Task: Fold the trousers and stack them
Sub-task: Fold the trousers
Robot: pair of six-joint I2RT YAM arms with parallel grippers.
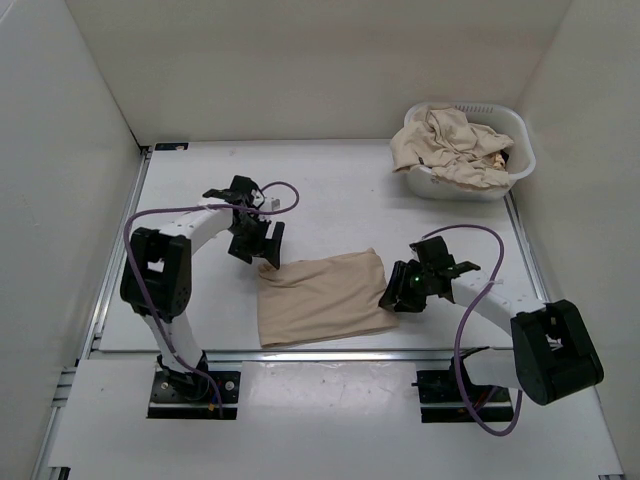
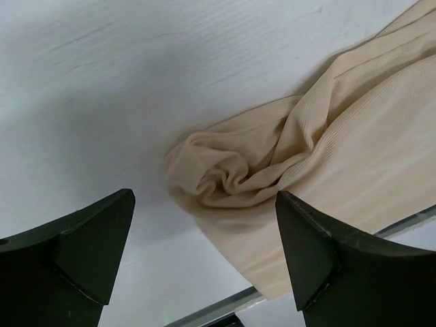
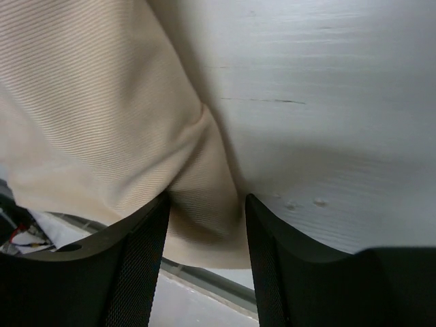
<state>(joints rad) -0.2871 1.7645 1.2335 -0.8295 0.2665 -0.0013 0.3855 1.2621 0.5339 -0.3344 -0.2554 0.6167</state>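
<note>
While one pair of trousers point(image 1: 320, 298) lies folded into a rough rectangle between my two grippers, I judge the job to be in its early part: one pair nearly done, the rest not begun.

My left gripper point(image 1: 256, 252) hangs with its jaws spread wide and nothing in them, just above the far left corner point(image 2: 218, 170) of that pair. Through its wrist camera the corner sits right beneath the gap between the fingers, bunched and curled rather than flat.

My right gripper point(image 1: 392, 300) is down at the opposite edge of the cloth. Its jaws are about halfway apart, with a ridge of fabric point(image 3: 204, 177) standing between the fingers. Whether those fingers pinch the ridge or merely flank it, I cannot tell from the wrist view.

Far beyond the right gripper, at the back corner of the table point(image 1: 330, 190), the white basket point(image 1: 515, 140) holds a crumpled heap point(image 1: 450, 145) of more tan trousers. There look to be several, though I cannot count them.

No stack exists yet; the folded pair would be its bottom layer. What I reckon is left is to flatten the curled corner and the ridge and get both grippers clear. After that, each pair has to come out of the basket, be folded, and be laid on top of this one.
</note>
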